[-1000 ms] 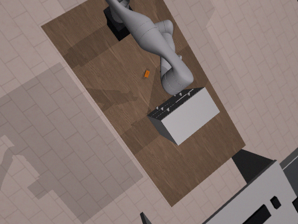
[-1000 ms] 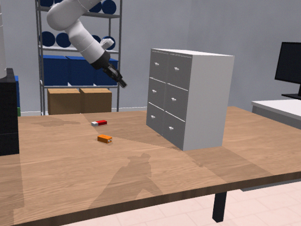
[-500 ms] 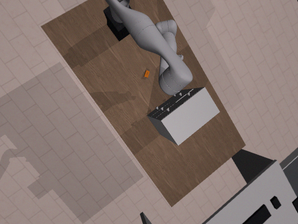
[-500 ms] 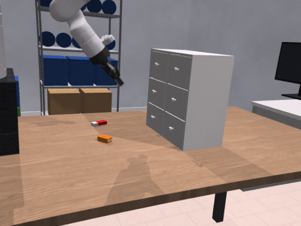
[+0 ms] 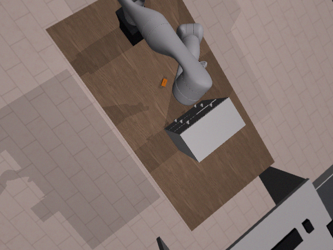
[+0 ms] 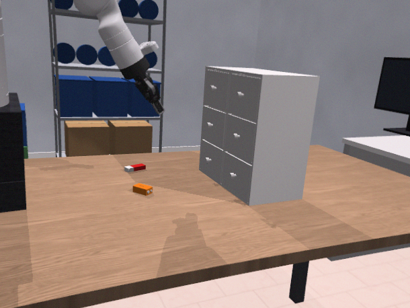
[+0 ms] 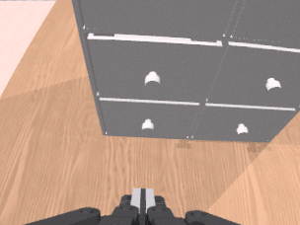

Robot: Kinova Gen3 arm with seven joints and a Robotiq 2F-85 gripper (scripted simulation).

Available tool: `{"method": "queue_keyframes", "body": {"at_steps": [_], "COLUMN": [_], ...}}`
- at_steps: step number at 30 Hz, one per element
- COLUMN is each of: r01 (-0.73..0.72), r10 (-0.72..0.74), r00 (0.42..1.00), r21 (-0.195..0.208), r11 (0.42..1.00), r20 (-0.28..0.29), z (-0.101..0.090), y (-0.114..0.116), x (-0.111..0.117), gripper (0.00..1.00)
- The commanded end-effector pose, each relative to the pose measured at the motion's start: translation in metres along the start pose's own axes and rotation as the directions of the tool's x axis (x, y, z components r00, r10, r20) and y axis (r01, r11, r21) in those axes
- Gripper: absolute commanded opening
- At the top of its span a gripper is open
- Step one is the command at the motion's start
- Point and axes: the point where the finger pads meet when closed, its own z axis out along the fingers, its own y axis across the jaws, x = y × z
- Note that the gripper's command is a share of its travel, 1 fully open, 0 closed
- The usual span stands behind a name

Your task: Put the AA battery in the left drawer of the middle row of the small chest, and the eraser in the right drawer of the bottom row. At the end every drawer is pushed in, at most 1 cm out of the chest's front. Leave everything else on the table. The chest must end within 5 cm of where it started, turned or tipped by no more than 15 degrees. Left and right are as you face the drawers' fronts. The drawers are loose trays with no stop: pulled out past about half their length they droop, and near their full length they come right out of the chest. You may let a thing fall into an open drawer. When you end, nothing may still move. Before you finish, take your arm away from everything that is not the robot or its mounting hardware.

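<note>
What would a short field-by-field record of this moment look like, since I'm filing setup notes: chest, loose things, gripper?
chest: small chest, upright
drawers: six, all look pushed in
red-and-white block: on table, likely the eraser
orange block: on table
AA battery: not seen
gripper: shut, empty, before the drawer fronts

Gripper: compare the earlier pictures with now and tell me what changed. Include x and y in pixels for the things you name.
The gripper (image 6: 160,111) (image 7: 142,201) has drawn back a little from the chest's (image 5: 213,129) (image 6: 282,134) (image 7: 173,59) front and slightly up. It is shut and empty; nothing was visibly taken hold of or let go. The chest, its closed drawers, the red-and-white block (image 6: 138,167) and the orange block (image 5: 164,82) (image 6: 141,189) stayed put.
</note>
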Motion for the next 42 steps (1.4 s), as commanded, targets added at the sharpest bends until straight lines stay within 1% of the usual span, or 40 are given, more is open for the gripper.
{"method": "queue_keyframes", "body": {"at_steps": [1, 3, 18, 20, 35, 37, 42], "r01": [-0.012, -0.012, -0.012, -0.012, -0.012, -0.012, -0.012], "r10": [0.012, 0.012, 0.013, 0.013, 0.013, 0.013, 0.013], "r00": [1.0, 1.0, 0.99, 0.99, 0.964, 0.964, 0.953], "r21": [-0.005, -0.005, -0.005, -0.005, -0.005, -0.005, -0.005], "r11": [1.0, 1.0, 1.0, 1.0, 1.0, 1.0, 1.0], "r20": [-0.002, -0.002, 0.143, 0.143, 0.266, 0.266, 0.302], "z": [-0.006, -0.006, -0.027, -0.027, -0.045, -0.045, -0.051], "y": [0.004, 0.004, 0.004, 0.004, 0.004, 0.004, 0.004], "x": [0.013, 0.013, 0.01, 0.01, 0.008, 0.008, 0.008], "gripper": [0.0, 0.0, 0.0, 0.0, 0.0, 0.0, 0.0]}}
